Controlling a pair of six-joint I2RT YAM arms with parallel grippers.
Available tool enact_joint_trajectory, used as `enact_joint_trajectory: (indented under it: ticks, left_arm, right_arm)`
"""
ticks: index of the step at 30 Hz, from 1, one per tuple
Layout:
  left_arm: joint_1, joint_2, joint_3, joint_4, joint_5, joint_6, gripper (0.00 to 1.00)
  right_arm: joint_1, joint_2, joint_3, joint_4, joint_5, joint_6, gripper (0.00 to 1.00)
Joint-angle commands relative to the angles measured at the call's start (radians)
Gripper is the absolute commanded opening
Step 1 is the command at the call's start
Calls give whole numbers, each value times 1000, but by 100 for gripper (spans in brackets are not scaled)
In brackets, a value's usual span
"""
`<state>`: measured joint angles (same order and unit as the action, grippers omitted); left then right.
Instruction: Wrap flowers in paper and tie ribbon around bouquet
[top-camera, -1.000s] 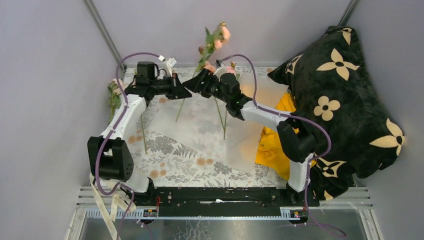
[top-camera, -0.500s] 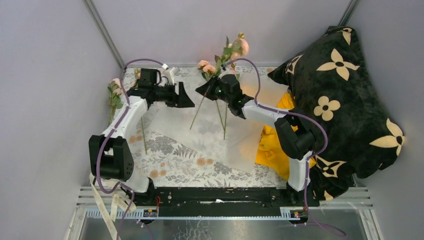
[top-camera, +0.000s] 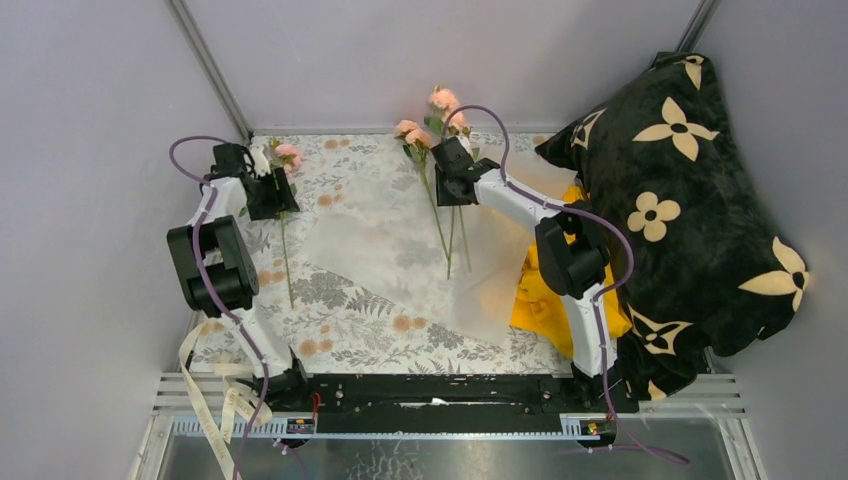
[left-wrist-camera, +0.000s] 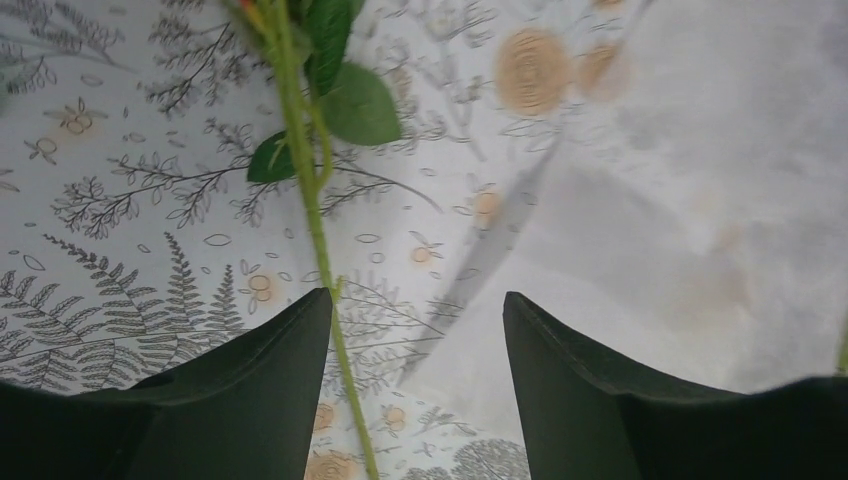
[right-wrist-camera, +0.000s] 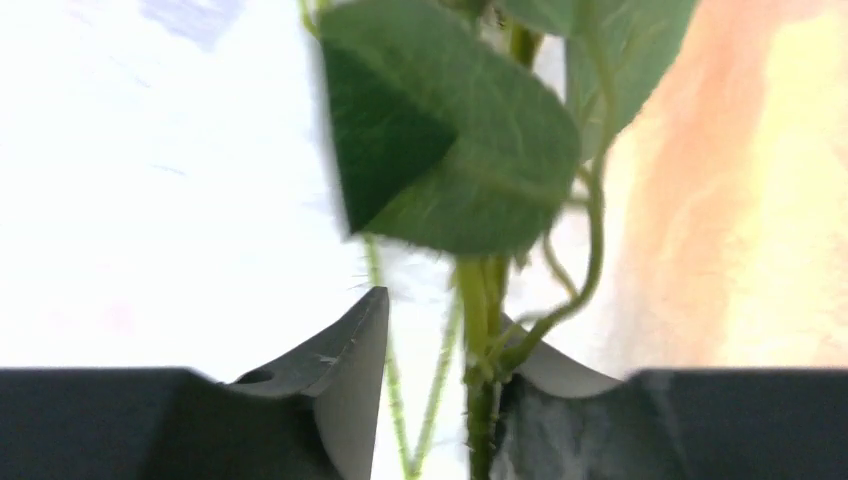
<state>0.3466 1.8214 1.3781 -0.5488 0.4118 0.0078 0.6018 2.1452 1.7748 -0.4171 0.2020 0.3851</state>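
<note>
Two pale pink flowers (top-camera: 443, 99) lie on the white paper (top-camera: 380, 245) at the back of the table, stems pointing toward me. My right gripper (top-camera: 448, 160) hovers over their upper stems, a third flower still up between its jaws. In the right wrist view the right gripper (right-wrist-camera: 440, 325) is open; the green stems (right-wrist-camera: 482, 330) run between its jaws, the thickest against the right finger. One more flower (top-camera: 287, 153) lies off the paper at the back left. My left gripper (top-camera: 272, 192) is open above its stem (left-wrist-camera: 318, 225), which passes along the left fingertip (left-wrist-camera: 300, 330). The cream ribbon (top-camera: 212, 400) hangs off the front left corner.
A big black pillow (top-camera: 690, 200) with cream flower shapes fills the right side, with a yellow garment (top-camera: 545, 290) beside the paper's right edge. The printed tablecloth (top-camera: 350, 335) shows in front of the paper. Grey walls close in at the left and the back.
The flower held up between both grippers is now between my right gripper's jaws, above the others. My right gripper came down with it and its jaws parted. My left gripper opened and swung to the back left flower.
</note>
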Motion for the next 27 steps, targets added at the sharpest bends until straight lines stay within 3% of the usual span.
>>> enact_joint_trajectory:
  ticks: [1, 5, 15, 17, 18, 21, 22, 27]
  left_arm:
    - [-8, 76, 44, 38, -166, 23, 67]
    - [-11, 153, 62, 41, -179, 3, 64]
    - [-43, 309, 136, 43, -226, -6, 58]
    - [-45, 333, 146, 42, -227, -35, 51]
    - [-45, 343, 152, 42, -227, -38, 42]
    - [-38, 355, 163, 33, -224, -45, 7]
    - [-33, 351, 162, 33, -217, -54, 0]
    - [25, 214, 141, 72, -104, -141, 0]
  right_arm:
    - [4, 51, 80, -103, 110, -57, 47]
    - [4, 52, 79, -100, 101, -55, 52]
    - [4, -62, -33, -23, 56, -49, 53]
    - [4, -88, -53, -13, 43, -51, 52]
    - [4, -103, -70, -8, 39, -51, 52]
    - [3, -148, -108, 10, 19, -58, 52]
    - [3, -162, -121, 17, 12, -61, 52]
    - [7, -233, -183, 62, -78, -72, 52]
